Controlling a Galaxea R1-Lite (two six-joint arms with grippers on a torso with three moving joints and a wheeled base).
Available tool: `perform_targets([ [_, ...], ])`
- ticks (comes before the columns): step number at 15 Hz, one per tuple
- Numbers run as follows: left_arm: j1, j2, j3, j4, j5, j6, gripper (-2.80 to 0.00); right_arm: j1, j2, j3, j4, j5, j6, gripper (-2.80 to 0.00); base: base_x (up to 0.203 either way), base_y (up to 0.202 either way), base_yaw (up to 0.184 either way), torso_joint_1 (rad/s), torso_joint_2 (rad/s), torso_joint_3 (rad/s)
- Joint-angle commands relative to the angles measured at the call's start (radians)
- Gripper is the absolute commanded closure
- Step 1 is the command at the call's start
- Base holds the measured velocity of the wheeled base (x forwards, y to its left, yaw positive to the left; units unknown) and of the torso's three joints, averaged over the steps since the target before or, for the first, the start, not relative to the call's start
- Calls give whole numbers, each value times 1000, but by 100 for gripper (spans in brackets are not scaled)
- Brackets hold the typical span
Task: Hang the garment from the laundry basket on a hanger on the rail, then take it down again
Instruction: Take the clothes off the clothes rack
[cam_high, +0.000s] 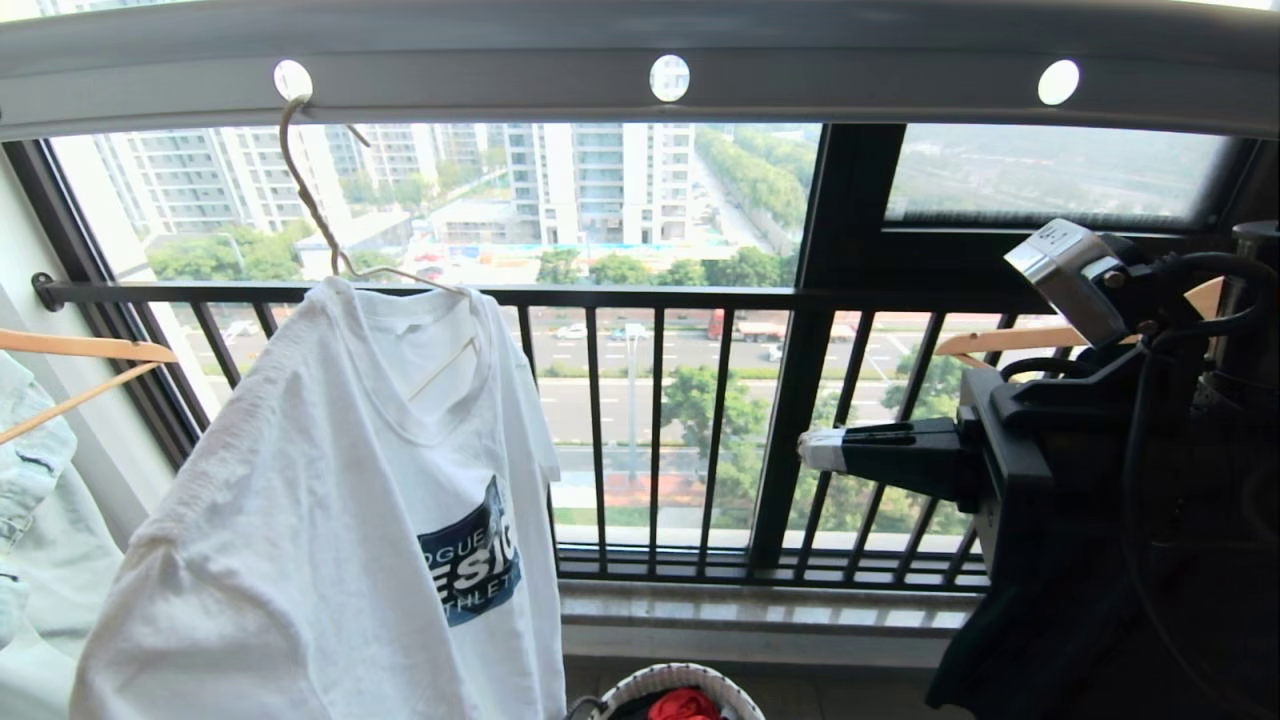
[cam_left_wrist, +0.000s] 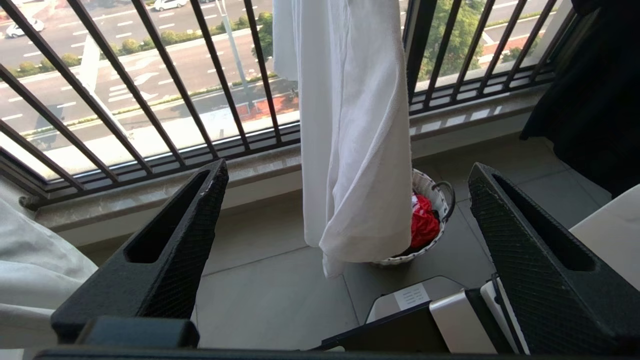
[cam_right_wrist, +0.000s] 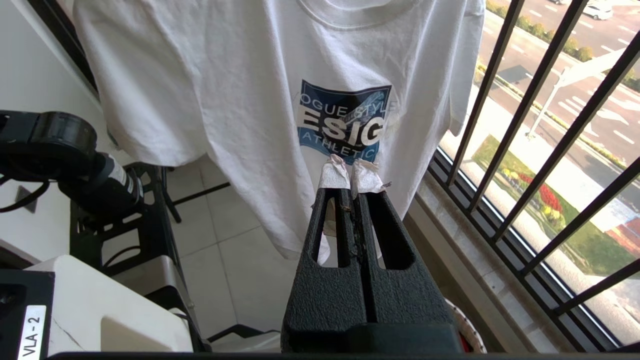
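Closest to my head camera, low on the left, hangs the garment (cam_high: 340, 520), a white T-shirt with a navy lettered logo, draped over the thin cream hanger (cam_high: 310, 205). That hanger's long twisted neck hooks into a round hole in the grey rail (cam_high: 640, 45) overhead. Further left, a pale denim piece (cam_high: 35, 500) hangs on a thick wooden hanger (cam_high: 85, 348).

Moving right, black balcony railing bars (cam_high: 655, 420) cross the view, with a road and tower blocks behind them. Low in the middle, the rim of the laundry basket (cam_high: 680, 680) shows, with a red cloth (cam_high: 682, 705) inside. It stands on the floor just below the shirt's hem.

My left gripper (cam_left_wrist: 345, 250) appears only in its own wrist camera, fingers spread wide and holding nothing, looking toward the shirt's hanging edge and the basket.

On the right, my right gripper (cam_high: 825, 450) points toward the shirt but stands apart from it, with railing showing between them. Its taped fingertips (cam_right_wrist: 337, 175) are pressed together and grasp nothing. A black shirt (cam_high: 1040, 640) hangs below that arm.

I judge the hanging half of the task done and the taking-down step about to start. The next move calls for unclenching the right gripper, reaching the hanger's neck or the shirt's shoulder, and lifting the hook clear of the rail hole without letting the shirt slide off.
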Motion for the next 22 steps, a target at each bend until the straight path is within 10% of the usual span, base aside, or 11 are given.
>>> perform_targets([
  [1,44,12,-21,22,4,1,-280,0,28,20,-20,-10,0,0,0,0,0,0,0,0],
  [5,117,83,-179,222,3,12,-280,-11,41,12,-32,-12,0,0,0,0,0,0,0,0],
  [16,189,264,-183,248,-8,106,-280,-2,110,22,-33,-11,-2,0,0,0,0,0,0,0],
  [22,151,333,-151,216,-189,147,-280,-4,120,16,-33,-11,0,0,0,0,0,0,0,0],
])
